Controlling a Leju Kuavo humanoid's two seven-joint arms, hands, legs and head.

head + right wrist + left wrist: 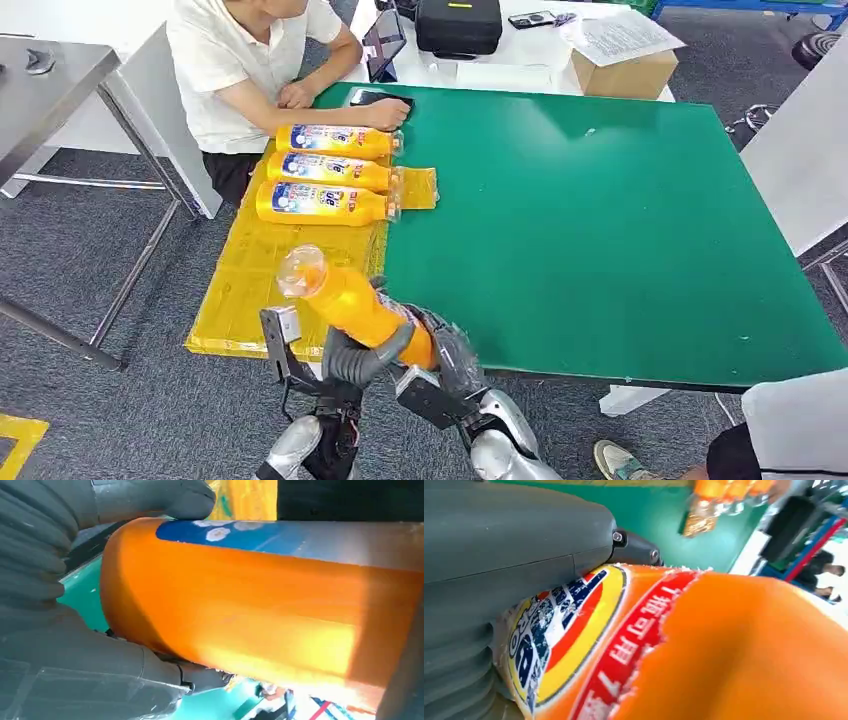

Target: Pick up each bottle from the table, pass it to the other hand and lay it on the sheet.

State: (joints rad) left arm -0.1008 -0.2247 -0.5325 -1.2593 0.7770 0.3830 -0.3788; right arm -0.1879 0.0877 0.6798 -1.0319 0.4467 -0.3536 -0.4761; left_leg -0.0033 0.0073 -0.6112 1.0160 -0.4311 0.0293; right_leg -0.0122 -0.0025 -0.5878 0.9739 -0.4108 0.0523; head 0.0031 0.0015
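- The orange detergent bottle [355, 305] sits at the near edge of the green table [600, 220], raised off the surface, right where the green top meets the yellow sheet [250, 270].
- Its long axis runs on a slant: the clear cap end points up and away toward the far left, over the sheet, and the base end points down toward the robot.
- Both hands are on it. The left hand [355, 358] wraps its fingers round the lower body from the left; in the left wrist view the thumb lies flat against the bottle's label [574, 630].
- The right hand [445, 350] clasps the base end from the right; in the right wrist view its thumb reaches over the bottle, with the fingers beneath.
- Three more detergent bottles [330, 172] lie side by side on the far part of the sheet, caps pointing right, the nearest one well apart from the held bottle.
- Bare yellow sheet lies between that row and the held bottle, out to the sheet's left and near edges.
- A seated person [250, 60] leans on the far left corner, one hand resting on a phone [380, 98] just beyond the row.
- The green top to the right is wide and bare.
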